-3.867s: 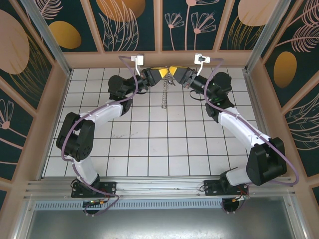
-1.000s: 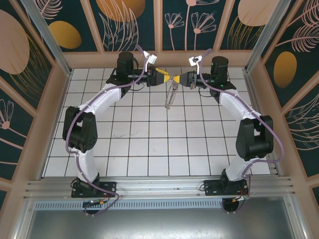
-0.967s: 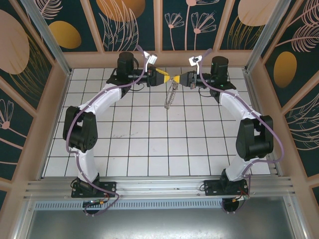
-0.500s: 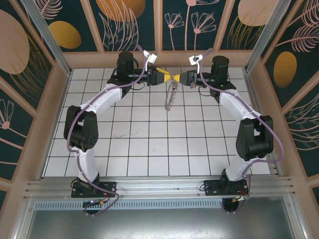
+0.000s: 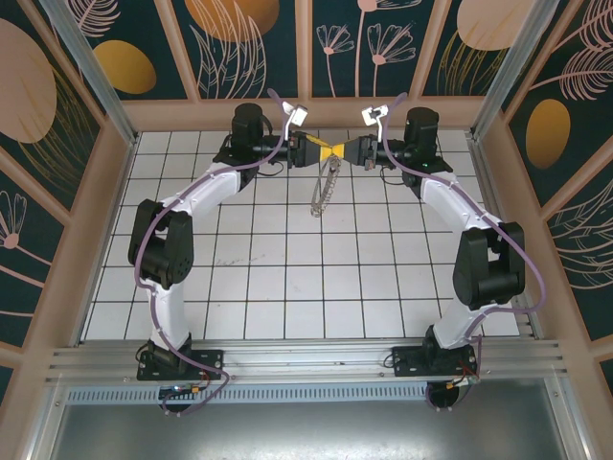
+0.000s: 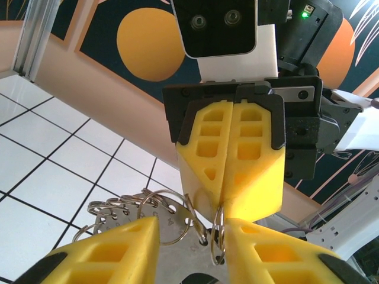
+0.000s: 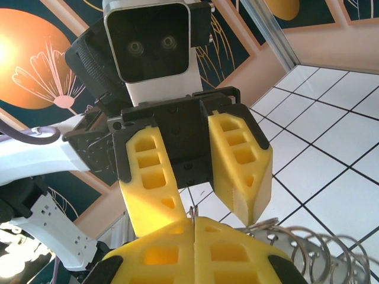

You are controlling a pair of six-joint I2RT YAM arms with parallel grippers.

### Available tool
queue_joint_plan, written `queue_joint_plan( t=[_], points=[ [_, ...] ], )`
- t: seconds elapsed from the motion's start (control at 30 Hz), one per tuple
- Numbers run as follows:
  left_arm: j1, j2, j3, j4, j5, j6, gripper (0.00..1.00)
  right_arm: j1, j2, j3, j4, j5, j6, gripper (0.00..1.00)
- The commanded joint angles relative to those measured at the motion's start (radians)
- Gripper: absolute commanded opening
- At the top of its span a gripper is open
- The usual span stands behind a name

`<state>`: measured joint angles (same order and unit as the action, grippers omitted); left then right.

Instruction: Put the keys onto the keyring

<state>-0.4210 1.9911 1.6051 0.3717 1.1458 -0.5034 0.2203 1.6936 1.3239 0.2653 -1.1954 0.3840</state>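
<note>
My right gripper [image 5: 338,153] is shut on the keyring [image 6: 218,236], a silver split ring held on edge between its yellow fingertips [image 6: 254,177]. The ring's rim pokes up above my right gripper [image 7: 194,223]. From it hangs a grey metal plate [image 6: 172,260] with holes, carrying several more rings [image 6: 115,208]. From above this reads as a thin strand [image 5: 321,196] dangling over the tiles. My left gripper [image 6: 190,226] faces the right one tip to tip, open, its jaws straddling the ring and plate. The ring lies close against its right finger [image 6: 278,248]. The keys are hidden.
Both arms reach to the far middle of the white tiled floor [image 5: 287,278], near the back wall [image 5: 306,110]. Wooden side walls [image 5: 91,220] close in left and right. An aluminium rail [image 5: 306,359] runs along the near edge by the bases.
My left gripper has slid right until its fingers overlap the right gripper's tips, and its jaws have narrowed a little. The hanging strand has swung slightly left. The right gripper stays shut.
</note>
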Motion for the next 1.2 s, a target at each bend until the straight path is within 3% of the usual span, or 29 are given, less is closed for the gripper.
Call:
queue_joint_plan(
  t=[0.0, 0.1, 0.33, 0.4, 0.5, 0.57, 0.9, 1.17],
  points=[
    [-0.007, 0.005, 0.021, 0.059, 0.026, -0.012, 0.33, 0.008, 0.011, 0.031, 0.051, -0.029, 0.006, 0.00],
    [-0.008, 0.002, 0.017, 0.077, 0.023, -0.023, 0.27, 0.007, 0.011, 0.031, 0.043, -0.028, -0.001, 0.00],
    [-0.007, -0.006, -0.001, 0.127, 0.018, -0.055, 0.00, 0.008, 0.008, 0.034, 0.006, -0.026, -0.030, 0.00],
    [-0.008, -0.013, -0.016, 0.165, 0.016, -0.079, 0.00, 0.006, 0.002, 0.036, -0.003, -0.019, -0.033, 0.00],
    [-0.008, -0.030, -0.046, 0.222, 0.003, -0.118, 0.00, -0.004, -0.034, 0.008, 0.013, 0.028, -0.020, 0.27],
    [-0.008, -0.044, -0.064, 0.257, -0.007, -0.143, 0.00, -0.017, -0.070, -0.028, 0.053, 0.055, 0.008, 0.36],
    [-0.016, -0.124, -0.135, 0.345, -0.071, -0.214, 0.00, -0.022, -0.278, -0.336, 0.263, 0.293, 0.091, 0.47],
    [-0.024, -0.161, -0.157, 0.346, -0.122, -0.232, 0.00, 0.036, -0.334, -0.432, 0.316, 0.350, 0.060, 0.49]
  ],
)
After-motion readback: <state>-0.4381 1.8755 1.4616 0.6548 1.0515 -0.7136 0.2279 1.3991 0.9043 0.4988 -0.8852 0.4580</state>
